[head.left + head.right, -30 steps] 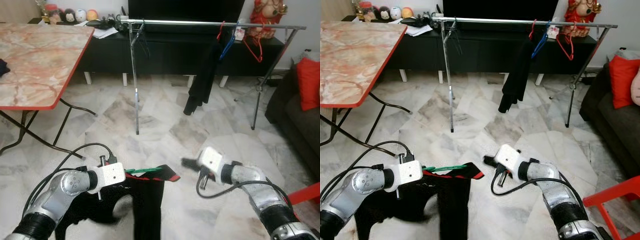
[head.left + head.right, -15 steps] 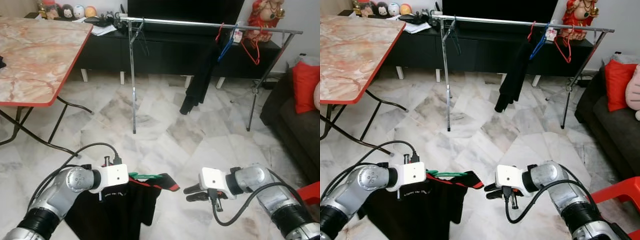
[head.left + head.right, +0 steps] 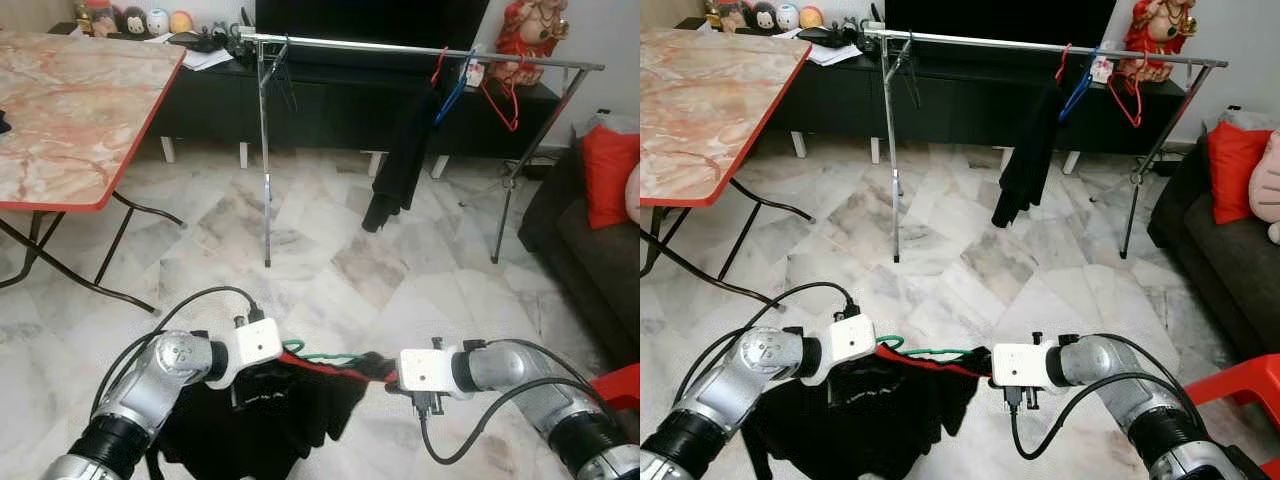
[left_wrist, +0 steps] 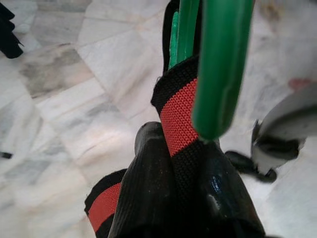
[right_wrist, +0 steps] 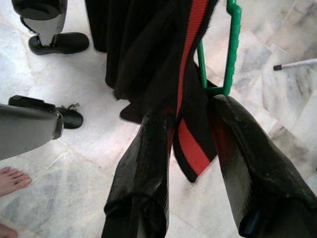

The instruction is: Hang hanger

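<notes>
left gripper point(image 3: 285, 352) clamps the black garment on the green hanger point(image 3: 325, 356), right gripper still open around the collar; far rail point(image 3: 420, 47) unreached, hanging still ahead

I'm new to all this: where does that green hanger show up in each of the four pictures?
Left eye view: green hanger, low centre, between the left gripper and right gripper.
Right eye view: low centre again, above the black garment.
Left wrist view: thick green bar, top centre.
Right wrist view: thin green loop, upper right.
Shared landmark: the garment's red-and-black band.
</notes>
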`<state>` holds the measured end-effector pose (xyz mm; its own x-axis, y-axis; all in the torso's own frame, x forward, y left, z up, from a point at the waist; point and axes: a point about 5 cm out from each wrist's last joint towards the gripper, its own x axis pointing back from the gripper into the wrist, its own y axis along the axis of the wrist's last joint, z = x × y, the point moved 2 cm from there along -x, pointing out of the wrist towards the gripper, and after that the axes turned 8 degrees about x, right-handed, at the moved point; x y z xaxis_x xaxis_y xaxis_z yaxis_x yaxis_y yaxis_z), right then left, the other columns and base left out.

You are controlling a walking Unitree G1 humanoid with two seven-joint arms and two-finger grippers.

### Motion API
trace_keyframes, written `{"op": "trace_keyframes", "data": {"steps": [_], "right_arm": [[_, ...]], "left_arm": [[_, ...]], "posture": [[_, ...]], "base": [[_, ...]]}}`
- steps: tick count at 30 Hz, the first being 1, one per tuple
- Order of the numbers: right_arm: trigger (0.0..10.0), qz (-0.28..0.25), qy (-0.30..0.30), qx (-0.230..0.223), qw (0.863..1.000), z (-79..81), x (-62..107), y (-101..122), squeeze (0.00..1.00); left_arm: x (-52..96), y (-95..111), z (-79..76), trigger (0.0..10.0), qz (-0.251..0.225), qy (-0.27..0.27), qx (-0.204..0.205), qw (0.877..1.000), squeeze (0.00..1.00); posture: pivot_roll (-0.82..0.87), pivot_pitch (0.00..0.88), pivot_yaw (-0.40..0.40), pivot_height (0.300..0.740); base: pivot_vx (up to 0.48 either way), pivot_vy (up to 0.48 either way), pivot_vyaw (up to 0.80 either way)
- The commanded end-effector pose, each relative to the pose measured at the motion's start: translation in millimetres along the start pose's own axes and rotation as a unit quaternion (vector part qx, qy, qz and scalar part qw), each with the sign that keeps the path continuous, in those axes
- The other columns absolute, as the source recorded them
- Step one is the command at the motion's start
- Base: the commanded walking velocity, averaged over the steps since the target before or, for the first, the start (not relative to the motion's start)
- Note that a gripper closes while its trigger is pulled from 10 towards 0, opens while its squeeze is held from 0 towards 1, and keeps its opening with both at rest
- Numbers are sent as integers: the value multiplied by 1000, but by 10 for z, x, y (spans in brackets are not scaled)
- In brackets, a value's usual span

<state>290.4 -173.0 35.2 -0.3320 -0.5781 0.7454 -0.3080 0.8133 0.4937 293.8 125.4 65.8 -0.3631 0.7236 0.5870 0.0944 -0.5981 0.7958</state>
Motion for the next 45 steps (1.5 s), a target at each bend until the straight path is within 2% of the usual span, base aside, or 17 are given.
{"op": "trace_keyframes", "data": {"steps": [1, 7, 9, 13, 17, 19, 29, 44, 45], "right_arm": [[10000, 10, 4, 3, 1000, 21, 22, -49, 0], [10000, 18, 21, -13, 1000, 135, -21, -123, 0], [10000, 6, 22, -20, 1000, 156, -25, -107, 0], [10000, 38, 19, 7, 999, 172, -45, -177, 0], [10000, 37, 0, 5, 999, 138, -64, -171, 0], [10000, 42, -34, 7, 998, 50, -67, -170, 0], [10000, 47, -102, 21, 993, -112, -26, -176, 0], [10000, 58, -104, 16, 993, -53, -101, -213, 0], [3804, 58, -101, 17, 993, -39, -107, -217, 0]], "left_arm": [[19, 158, 52, 10000, -26, 2, -5, 1000, 0], [21, 172, 73, 10000, -25, 3, 4, 1000, 0], [18, 170, 62, 10000, -26, 1, 7, 1000, 0], [24, 177, 36, 10000, -28, -9, 15, 999, 0], [28, 171, 24, 10000, -24, -14, 16, 999, 0], [35, 158, 23, 10000, -21, -15, 16, 1000, 0], [25, 174, 17, 10000, -20, -13, 16, 1000, 0], [12, 182, 8, 10000, -22, -10, 21, 999, 0], [12, 183, 7, 10000, -22, -10, 22, 999, 0]], "posture": [[-11, 0, -138, 740], [-15, 0, -131, 740], [-16, 0, -130, 740], [-16, 0, -129, 740], [-10, 0, -127, 740], [-10, 0, -125, 740], [-14, 0, -123, 740], [-10, 0, -128, 740], [-10, 0, -128, 740]], "base": [[0, 0, 0], [0, 0, 0], [0, 0, 0], [0, 0, 0], [0, 0, 0], [0, 0, 0], [0, 0, 0], [0, 0, 0], [0, 0, 0]]}}
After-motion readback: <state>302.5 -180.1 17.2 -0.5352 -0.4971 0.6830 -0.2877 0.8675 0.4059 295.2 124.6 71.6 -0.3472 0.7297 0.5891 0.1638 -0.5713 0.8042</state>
